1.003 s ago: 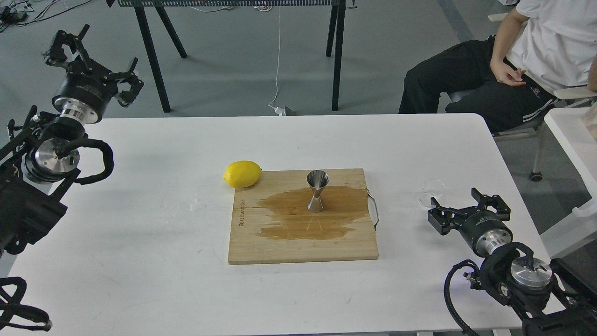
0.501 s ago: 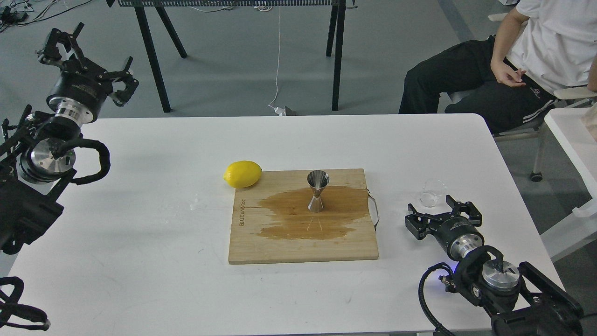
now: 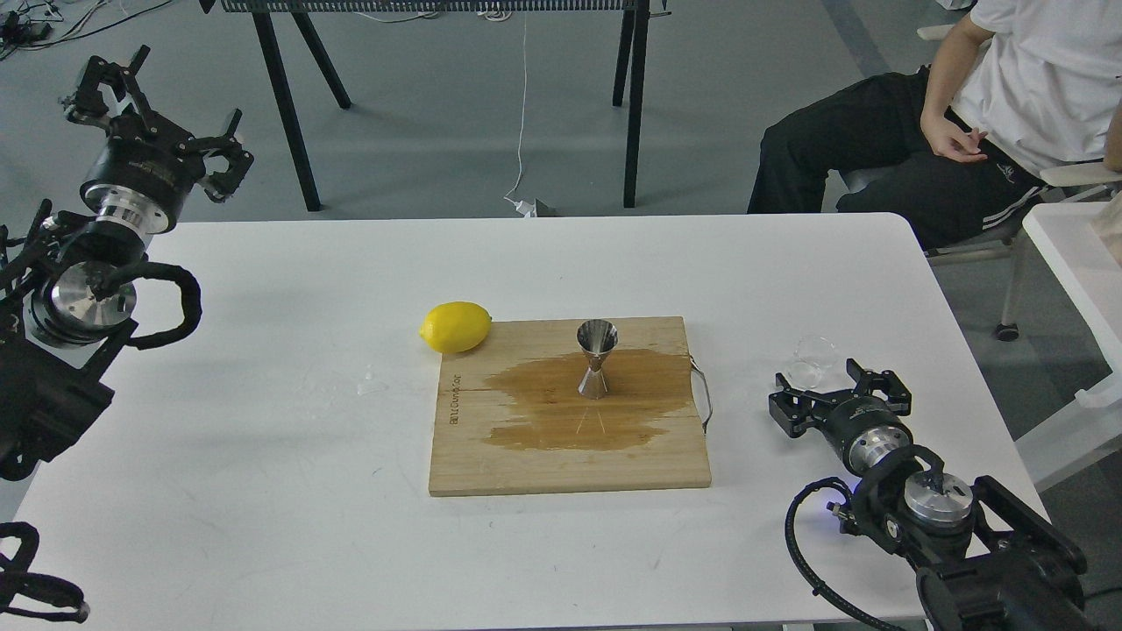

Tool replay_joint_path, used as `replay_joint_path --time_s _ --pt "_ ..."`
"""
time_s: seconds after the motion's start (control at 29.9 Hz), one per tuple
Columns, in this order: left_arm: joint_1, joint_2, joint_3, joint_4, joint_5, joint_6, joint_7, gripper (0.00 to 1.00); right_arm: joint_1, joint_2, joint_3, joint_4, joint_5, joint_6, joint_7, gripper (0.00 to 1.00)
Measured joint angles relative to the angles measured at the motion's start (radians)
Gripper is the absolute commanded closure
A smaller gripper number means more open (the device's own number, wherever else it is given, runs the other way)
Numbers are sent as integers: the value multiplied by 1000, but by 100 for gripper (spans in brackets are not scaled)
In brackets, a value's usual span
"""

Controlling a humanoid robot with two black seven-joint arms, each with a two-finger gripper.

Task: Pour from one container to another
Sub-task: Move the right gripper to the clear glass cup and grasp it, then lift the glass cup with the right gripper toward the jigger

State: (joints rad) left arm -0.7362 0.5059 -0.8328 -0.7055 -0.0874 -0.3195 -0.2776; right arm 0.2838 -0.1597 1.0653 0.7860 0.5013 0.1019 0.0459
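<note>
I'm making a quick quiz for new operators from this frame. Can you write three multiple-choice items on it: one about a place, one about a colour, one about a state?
1. Where does the steel jigger stand?
A. on the wooden board
B. on the bare table
C. in the right gripper

2. What colour is the fruit beside the board?
A. green
B. yellow
C. red

3. How is the right gripper?
A. shut on the jigger
B. shut on the fruit
C. open, just short of the glass cup

Answers: 1 A, it stands upright on the wet stain. 2 B, the lemon is yellow. 3 C, its fingers are spread and hold nothing.
</note>
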Motion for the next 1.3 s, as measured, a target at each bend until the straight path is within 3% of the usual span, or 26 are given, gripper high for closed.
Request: replay_joint_path --time_s 0.27,0.37,0.47,0.97,1.3 --pt "3 1 1 0 0 -4 0 0 9 3 -4 -14 -1 12 -1 4" --pt "4 0 1 0 0 -7 0 0 11 3 -4 -14 -1 25 -1 10" --pt "4 -2 1 -1 0 -7 1 0 11 3 -1 -14 -1 33 -1 24" --pt "3 0 1 -2 0 -6 0 0 29 19 17 -49 8 25 -40 41" --pt "0 5 0 -2 0 -2 -2 0 31 22 18 -57 13 35 -55 60"
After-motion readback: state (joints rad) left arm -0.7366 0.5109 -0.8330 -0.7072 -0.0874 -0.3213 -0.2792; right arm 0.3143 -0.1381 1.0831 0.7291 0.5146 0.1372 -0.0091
